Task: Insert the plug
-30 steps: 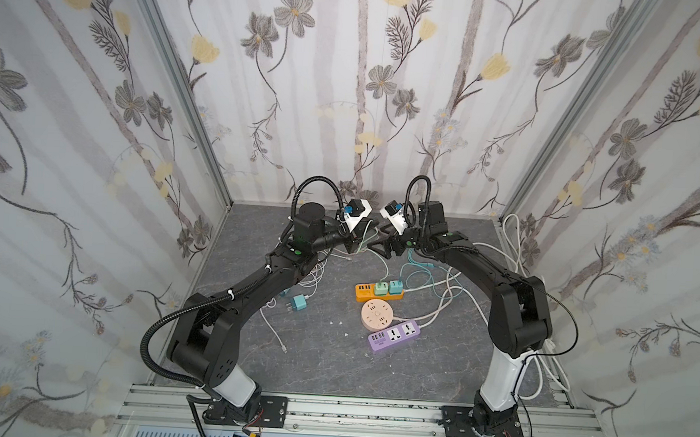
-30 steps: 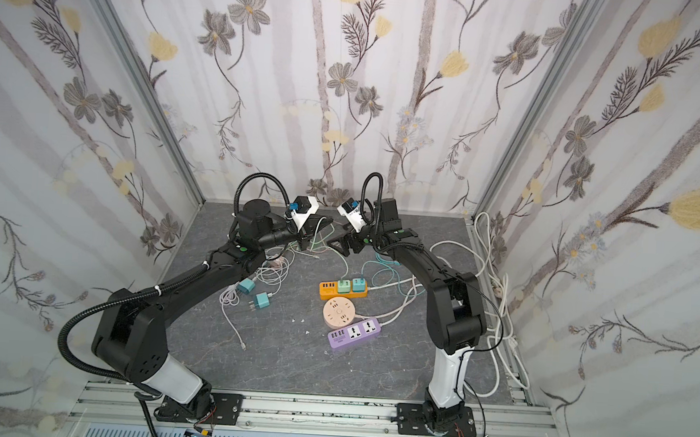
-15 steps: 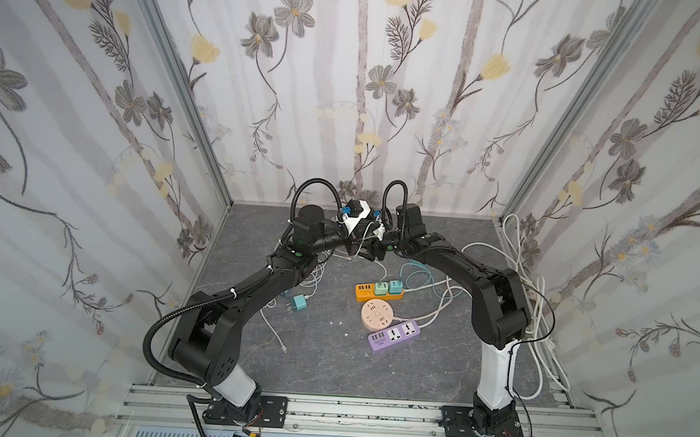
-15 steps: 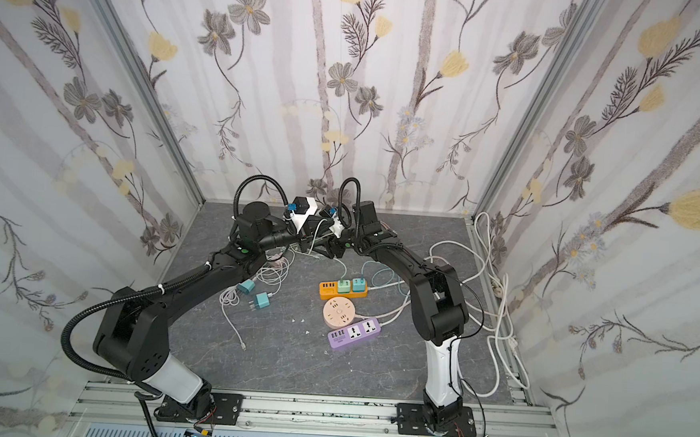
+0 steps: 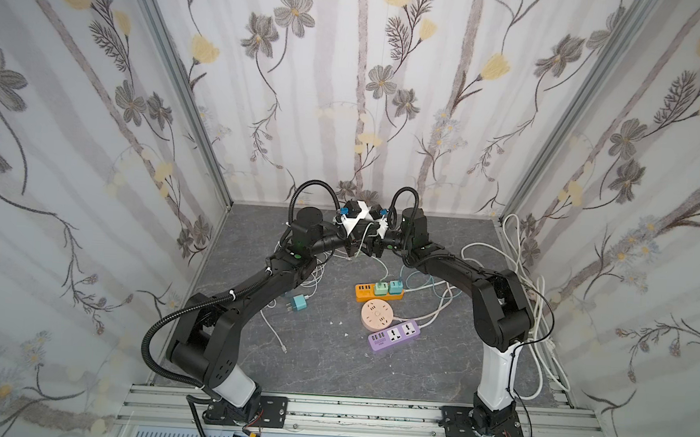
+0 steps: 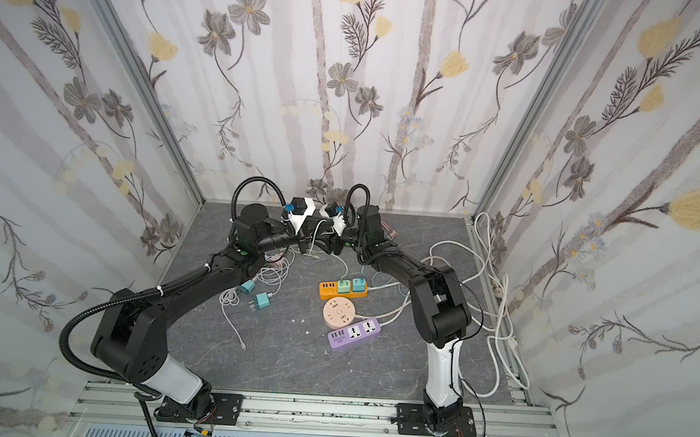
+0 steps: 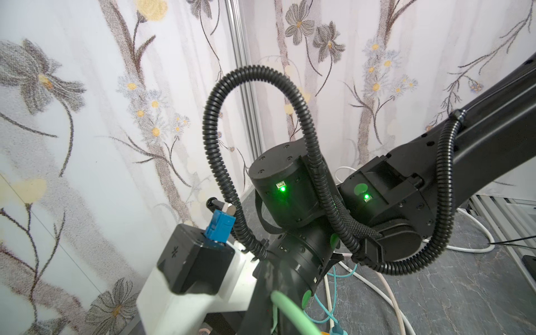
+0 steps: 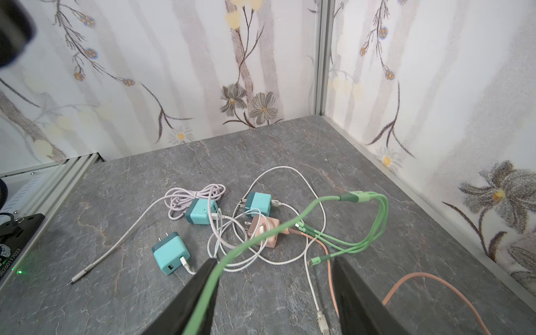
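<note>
A green cable (image 8: 261,237) with a three-headed end hangs above the table. It runs along one finger (image 8: 200,287) of my right gripper (image 8: 274,261), whose jaws stand wide apart around it. My left gripper (image 7: 265,290) is shut on the green cable (image 7: 293,313) and meets the right gripper (image 5: 375,249) tip to tip near the back wall. Three teal charger plugs (image 8: 171,252) and a pink one (image 8: 264,229) lie below among white cables. The orange power strip (image 5: 362,292) carries two plugged-in chargers (image 5: 382,289). A round peach strip (image 5: 377,315) and a purple strip (image 5: 393,334) lie in front of it.
Thick white power cords (image 5: 541,323) loop along the right edge of the grey table. A tangle of thin white cables (image 6: 270,273) lies under the left arm. A peach cable (image 8: 420,278) trails beside the right gripper. The back wall is close behind both wrists.
My right gripper has swung left to meet the left gripper, and its jaws have narrowed from their widest. The left arm has stayed where it was, still shut.
</note>
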`<control>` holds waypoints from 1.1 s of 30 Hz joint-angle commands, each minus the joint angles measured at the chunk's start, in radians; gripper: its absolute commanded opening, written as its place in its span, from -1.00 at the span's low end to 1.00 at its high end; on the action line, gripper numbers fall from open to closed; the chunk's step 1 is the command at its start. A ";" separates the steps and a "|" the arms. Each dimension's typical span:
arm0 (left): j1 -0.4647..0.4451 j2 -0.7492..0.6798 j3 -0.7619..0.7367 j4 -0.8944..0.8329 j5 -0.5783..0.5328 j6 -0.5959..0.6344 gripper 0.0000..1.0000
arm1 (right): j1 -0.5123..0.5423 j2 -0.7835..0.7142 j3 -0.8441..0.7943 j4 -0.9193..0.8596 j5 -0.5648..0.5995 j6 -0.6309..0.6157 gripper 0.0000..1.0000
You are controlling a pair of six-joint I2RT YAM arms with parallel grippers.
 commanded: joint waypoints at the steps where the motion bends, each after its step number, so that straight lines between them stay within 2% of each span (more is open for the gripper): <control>1: 0.001 -0.008 -0.001 0.044 -0.006 -0.014 -1.00 | 0.007 -0.017 -0.027 0.169 -0.042 0.030 0.30; 5: 0.001 -0.006 0.000 0.047 -0.021 -0.022 -1.00 | 0.013 -0.019 -0.044 0.166 -0.016 0.008 0.34; 7: 0.001 -0.006 -0.001 0.055 -0.020 -0.031 -1.00 | 0.015 -0.017 -0.045 0.174 -0.005 0.013 0.28; 11: 0.001 -0.010 -0.009 0.069 -0.009 -0.047 -1.00 | 0.025 -0.012 -0.034 0.172 0.057 0.013 -0.14; 13: 0.001 -0.012 -0.012 0.073 -0.008 -0.053 -1.00 | 0.030 -0.008 -0.022 0.170 0.061 0.013 -0.26; 16: 0.001 -0.012 -0.015 0.076 -0.001 -0.068 -1.00 | 0.037 -0.014 -0.015 0.215 0.085 0.036 -0.67; 20: 0.001 -0.016 -0.020 0.072 0.000 -0.075 -1.00 | 0.034 -0.047 -0.014 0.306 0.191 0.090 -1.00; 28: -0.024 0.041 0.042 0.074 0.014 -0.106 -1.00 | -0.004 -0.111 0.050 0.394 0.470 0.117 -1.00; 33: -0.064 0.108 0.111 0.084 0.022 -0.120 -1.00 | -0.045 -0.162 0.050 0.471 0.644 0.079 -1.00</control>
